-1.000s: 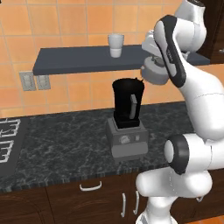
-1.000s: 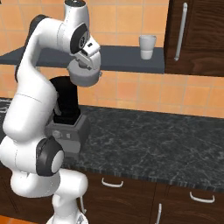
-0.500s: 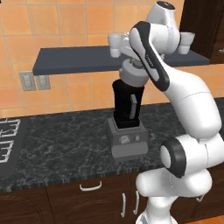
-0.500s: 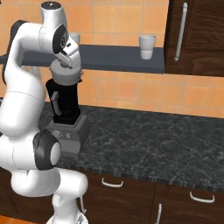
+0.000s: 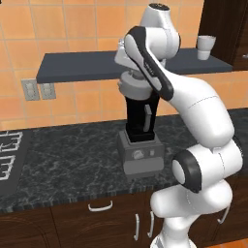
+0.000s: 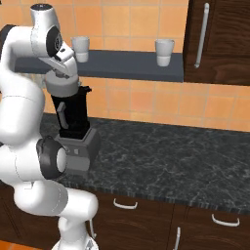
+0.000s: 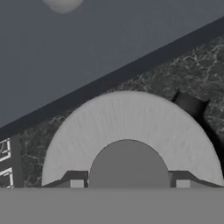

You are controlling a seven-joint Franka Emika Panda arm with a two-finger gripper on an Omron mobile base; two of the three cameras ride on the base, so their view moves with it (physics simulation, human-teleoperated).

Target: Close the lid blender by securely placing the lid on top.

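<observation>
Right now the gripper (image 7: 129, 186) hangs directly over the blender (image 5: 140, 133), its fingers (image 7: 76, 183) clamped on the small raised knob of the lid (image 7: 131, 127). That grey disc sits between the fingertips and just above the black jar's mouth; whether it touches the rim, I cannot tell. Just behind the blender runs the dark shelf (image 6: 132, 63).

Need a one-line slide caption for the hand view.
Gripper shut on the lid by its knob, above the blender, dark counter beyond.
</observation>
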